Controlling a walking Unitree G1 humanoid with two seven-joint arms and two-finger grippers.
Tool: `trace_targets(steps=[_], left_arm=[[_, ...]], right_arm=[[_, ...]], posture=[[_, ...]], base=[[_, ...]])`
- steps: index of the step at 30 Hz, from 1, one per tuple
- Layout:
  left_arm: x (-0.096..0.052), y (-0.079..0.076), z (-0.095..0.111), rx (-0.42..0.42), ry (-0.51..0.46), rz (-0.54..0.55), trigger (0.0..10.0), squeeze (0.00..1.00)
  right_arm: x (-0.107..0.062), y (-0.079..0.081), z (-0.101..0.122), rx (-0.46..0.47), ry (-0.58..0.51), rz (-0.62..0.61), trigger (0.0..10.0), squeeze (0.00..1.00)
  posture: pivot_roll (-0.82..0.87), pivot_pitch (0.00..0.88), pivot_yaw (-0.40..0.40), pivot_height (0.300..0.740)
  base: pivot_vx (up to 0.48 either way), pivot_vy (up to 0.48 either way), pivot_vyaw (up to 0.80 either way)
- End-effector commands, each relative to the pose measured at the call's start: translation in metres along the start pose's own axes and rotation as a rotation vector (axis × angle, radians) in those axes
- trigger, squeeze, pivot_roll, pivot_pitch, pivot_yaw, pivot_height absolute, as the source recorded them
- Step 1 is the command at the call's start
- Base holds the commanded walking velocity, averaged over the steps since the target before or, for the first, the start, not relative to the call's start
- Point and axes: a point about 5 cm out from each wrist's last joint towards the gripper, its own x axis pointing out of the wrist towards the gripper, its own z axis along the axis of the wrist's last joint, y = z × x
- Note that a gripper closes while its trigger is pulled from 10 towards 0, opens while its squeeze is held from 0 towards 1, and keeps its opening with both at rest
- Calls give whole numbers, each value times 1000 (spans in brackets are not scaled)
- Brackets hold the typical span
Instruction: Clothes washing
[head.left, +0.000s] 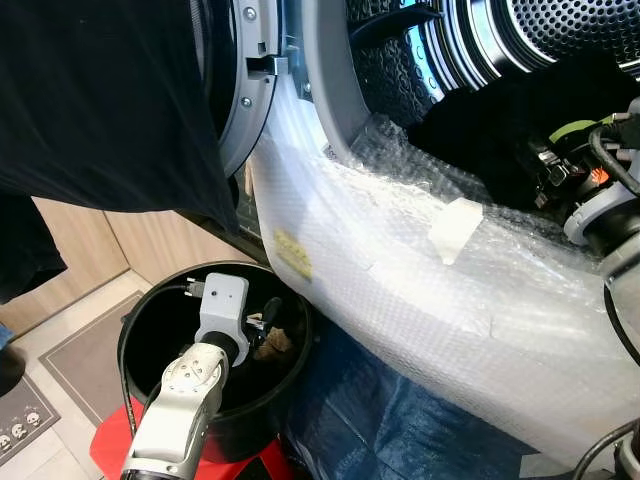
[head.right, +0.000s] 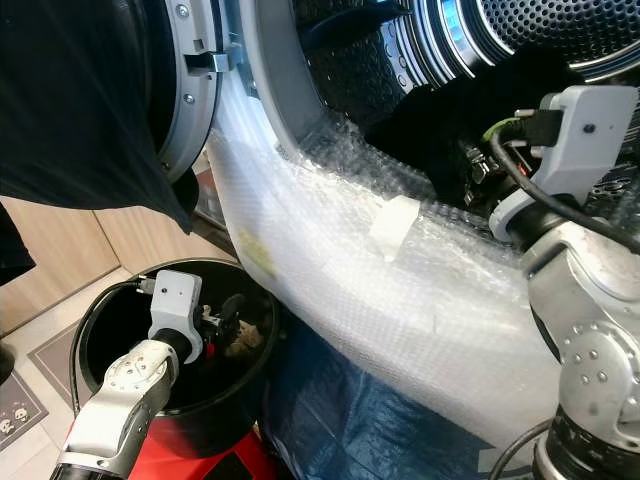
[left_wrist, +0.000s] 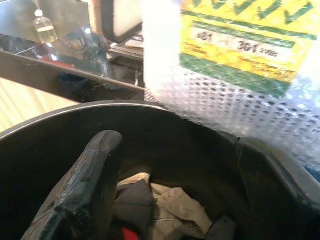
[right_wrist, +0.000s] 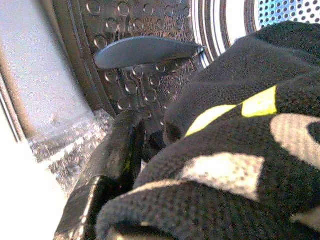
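Right tool (right_wrist: 150, 150) in drum, dark knit garment (right_wrist: 240, 150), yellow and pale patches

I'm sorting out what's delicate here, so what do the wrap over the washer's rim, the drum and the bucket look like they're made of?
Wrap: clear plastic bubble wrap; rows of small air pockets show.
Drum: shiny metal, likely stainless steel; embossed dimples, punched holes and bright reflections.
Bucket: black, smooth, probably moulded plastic, with a thin glossy rim.

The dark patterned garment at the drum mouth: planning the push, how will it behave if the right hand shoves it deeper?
The dark patterned garment looks like soft knit, so it would probably bunch, not slide. It lies draped over the right hand, so it may cling or snag.
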Motion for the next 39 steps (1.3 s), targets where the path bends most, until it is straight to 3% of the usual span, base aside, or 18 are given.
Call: trace_targets(steps=[1,10,12,20,23,24,26,27,28,30,31,36,37,38,39], left_arm=[[-2,2,0,7,4,-1,10000,0],[-1,0,0,12,3,-13,10000,0],[-1,0,0,14,3,-17,10000,0],[0,-1,1,14,0,-17,10000,0],[-1,0,2,12,-1,-12,10000,0],[-1,0,2,10,-1,-9,10000,0],[-1,1,2,9,-2,-6,10000,0],[-1,1,2,8,-1,-5,10000,0],[-2,1,2,7,-1,-2,10000,0],[-2,1,2,7,-1,-1,10000,0],[-2,1,2,6,-1,1,10000,0],[-2,1,3,4,-3,4,10000,0],[-2,1,3,4,-3,4,10000,0],[-2,1,3,3,-4,6,10000,0],[-2,1,3,3,-4,6,10000,0]], right_arm=[[-11,-15,4,-7,-11,-54,10000,1000],[-24,-28,21,-30,-121,-116,10000,1000],[-27,-36,24,-42,-142,-176,10000,1000],[-25,-34,23,13,-177,-209,10000,1000],[-19,-26,8,56,-130,-194,10000,1000],[-18,-23,3,13,-102,-177,10000,725],[-17,-21,-1,-21,-83,-163,10000,725],[-17,-17,-5,-24,-75,-125,10000,0],[-18,-7,-6,-18,-91,-51,10000,0],[-18,-3,-6,-16,-100,-31,10000,0],[-17,1,-4,-14,-113,-11,0,0],[-14,11,1,1,-148,45,0,0],[-14,15,3,-10,-155,70,4471,0],[-13,17,4,-22,-160,80,10000,0],[-13,17,4,-22,-160,80,10000,0]], posture=[[64,17,-23,740],[62,12,-21,740],[60,3,-18,740],[59,15,-18,740],[63,34,-22,740],[66,38,-25,740],[66,38,-25,740],[65,46,-25,740],[70,50,-27,740],[70,50,-27,740],[69,55,-27,740],[72,61,-29,740],[72,61,-29,740],[74,61,-32,740],[74,61,-32,740]], base=[[0,0,0],[0,0,0],[0,0,0],[0,0,0],[0,0,0],[0,0,0],[0,0,0],[0,0,0],[0,0,0],[0,0,0],[0,0,0],[0,0,0],[0,0,0],[0,0,0],[0,0,0]])
